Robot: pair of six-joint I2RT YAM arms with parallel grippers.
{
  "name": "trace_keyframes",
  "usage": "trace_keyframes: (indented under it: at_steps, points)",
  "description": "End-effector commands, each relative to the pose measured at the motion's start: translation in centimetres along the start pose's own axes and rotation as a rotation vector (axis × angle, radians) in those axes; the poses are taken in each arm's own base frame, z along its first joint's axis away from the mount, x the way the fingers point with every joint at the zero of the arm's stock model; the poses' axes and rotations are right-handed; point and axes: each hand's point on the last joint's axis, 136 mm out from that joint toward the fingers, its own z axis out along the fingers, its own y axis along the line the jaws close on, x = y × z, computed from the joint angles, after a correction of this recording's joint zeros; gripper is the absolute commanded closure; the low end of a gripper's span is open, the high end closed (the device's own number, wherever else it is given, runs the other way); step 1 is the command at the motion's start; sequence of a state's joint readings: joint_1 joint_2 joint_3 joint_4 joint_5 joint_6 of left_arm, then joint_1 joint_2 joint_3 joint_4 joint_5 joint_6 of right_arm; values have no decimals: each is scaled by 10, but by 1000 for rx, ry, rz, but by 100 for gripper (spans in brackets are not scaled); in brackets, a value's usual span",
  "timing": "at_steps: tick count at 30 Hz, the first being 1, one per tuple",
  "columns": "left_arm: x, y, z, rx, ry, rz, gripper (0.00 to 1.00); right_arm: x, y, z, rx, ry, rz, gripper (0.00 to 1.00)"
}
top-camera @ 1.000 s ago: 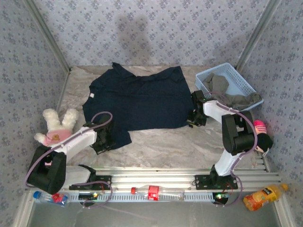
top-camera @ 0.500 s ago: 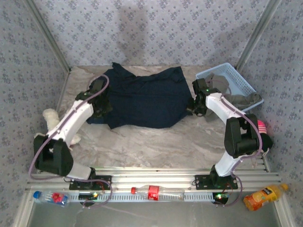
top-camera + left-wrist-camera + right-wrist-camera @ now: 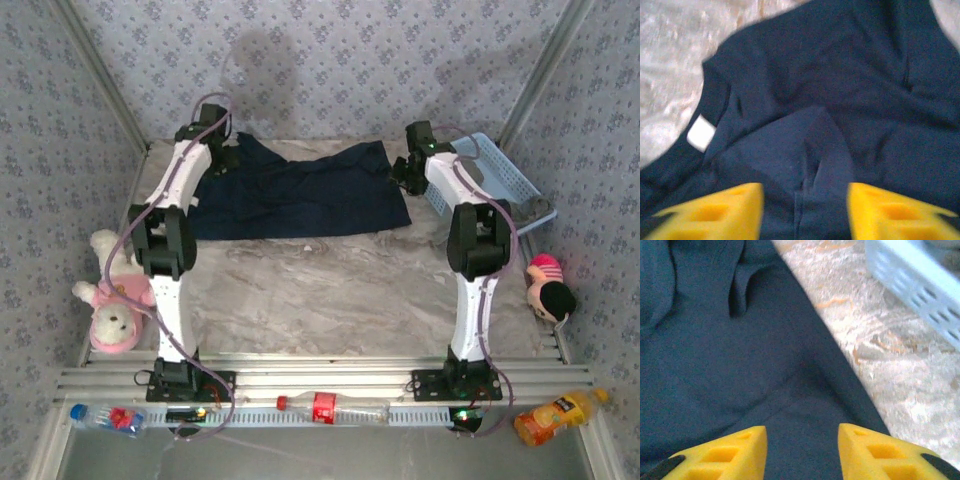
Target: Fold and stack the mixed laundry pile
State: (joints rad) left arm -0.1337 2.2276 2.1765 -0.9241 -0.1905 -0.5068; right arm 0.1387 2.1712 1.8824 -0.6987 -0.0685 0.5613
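Note:
The dark navy T-shirt [image 3: 300,195] lies folded in half along the back of the table, its near side brought up over the far side. My left gripper [image 3: 222,152] hovers open over the shirt's back left part; in the left wrist view the yellow fingers [image 3: 715,212] stand apart over navy cloth [image 3: 840,100] near the white neck label [image 3: 701,132]. My right gripper [image 3: 405,170] is open over the shirt's back right corner, and navy cloth [image 3: 740,350] lies flat below it. A bit of grey-olive garment [image 3: 540,208] shows at the basket's near corner, mostly hidden by the right arm.
The light blue basket [image 3: 505,165] [image 3: 920,280] stands at the back right, close to the right gripper. A white plush toy [image 3: 110,300] lies at the left edge and a pink and black one [image 3: 550,290] at the right. Bottles [image 3: 325,408] rest on the front rail.
Both arms swung from the shirt's near edge to the back of the table, carrying the near side over and folding the shirt in half. Both grippers went from shut to open, letting the cloth go.

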Motion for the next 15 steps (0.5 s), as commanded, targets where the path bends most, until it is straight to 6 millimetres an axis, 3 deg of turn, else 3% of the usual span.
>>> trace_keyframes:
  at_steps: [1,4,6,9,15]
  points:
    - [-5,3,-19,3,57,33,15,-16,2,-20,-6,-35,27,52]
    - [-6,-5,-35,62,51,47,15,-12,1,-32,3,-55,-14,52]
    - [2,-9,-45,102,61,49,18,0,0,-35,13,-48,-50,53]
    - [31,-19,-49,185,98,30,25,28,0,-32,13,-8,-75,56]
    - [101,-10,-18,239,191,-98,62,63,12,-4,-7,57,-93,67]
